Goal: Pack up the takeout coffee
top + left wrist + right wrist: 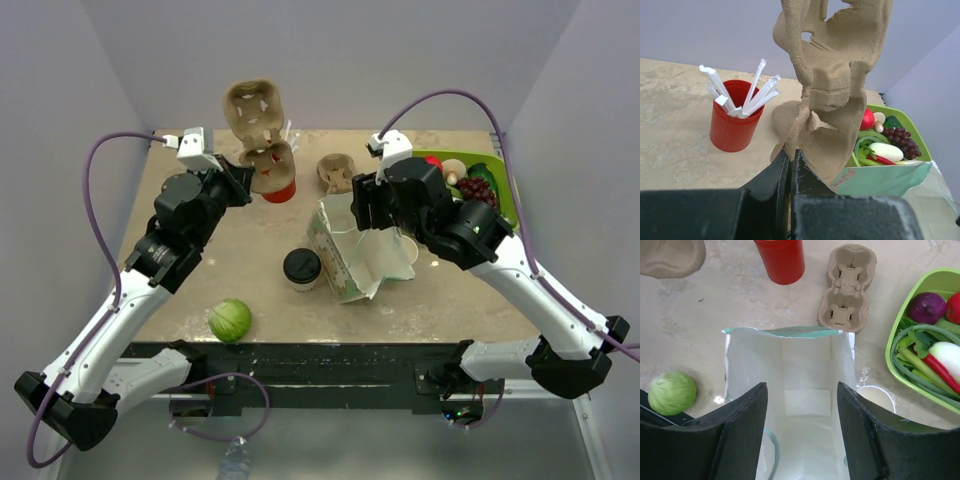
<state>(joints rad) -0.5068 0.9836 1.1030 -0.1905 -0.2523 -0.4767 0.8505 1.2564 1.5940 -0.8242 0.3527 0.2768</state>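
Found cabbage (229,320) nearest the front edge of the counter (200,260); behind it, located takeout coffee (302,268) upright, lid on, just beside the paper bag (350,262), touched by neither arm; noted right jaws spread wide and empty above the bag's open mouth; farther back, noted left jaws clamped on the edge of a pulp cup carrier (835,90), held on end near the red cup (732,132); judged step in hand: readying carrier, coffee not yet packed; judged next move: bring right jaws to carrier, then take it over from left.
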